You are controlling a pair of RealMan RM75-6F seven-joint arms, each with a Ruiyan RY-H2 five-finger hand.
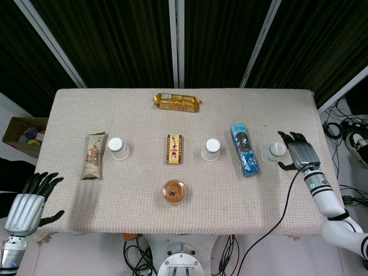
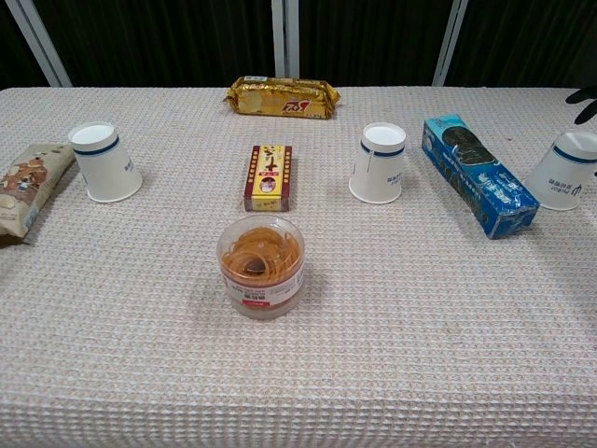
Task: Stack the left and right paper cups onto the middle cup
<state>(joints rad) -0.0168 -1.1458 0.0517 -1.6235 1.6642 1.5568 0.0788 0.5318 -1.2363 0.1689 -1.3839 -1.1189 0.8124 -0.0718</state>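
Note:
Three white paper cups stand upside down in a row on the table. The left cup (image 1: 118, 148) (image 2: 105, 162) and the middle cup (image 1: 211, 149) (image 2: 379, 163) stand free. My right hand (image 1: 300, 153) is open around the right cup (image 1: 273, 153) (image 2: 565, 172) from the right, fingers behind it and thumb in front; the cup rests on the cloth. In the chest view only a dark fingertip (image 2: 587, 95) shows at the frame's edge. My left hand (image 1: 26, 202) hovers off the table's front left corner, fingers spread, holding nothing.
A blue cookie pack (image 1: 244, 148) lies between the middle and right cups. A red-yellow box (image 1: 175, 149) and a jar of rubber bands (image 1: 173, 191) sit between the left and middle cups. A brown snack bag (image 1: 94, 155) lies far left, a gold biscuit pack (image 1: 177, 102) at the back.

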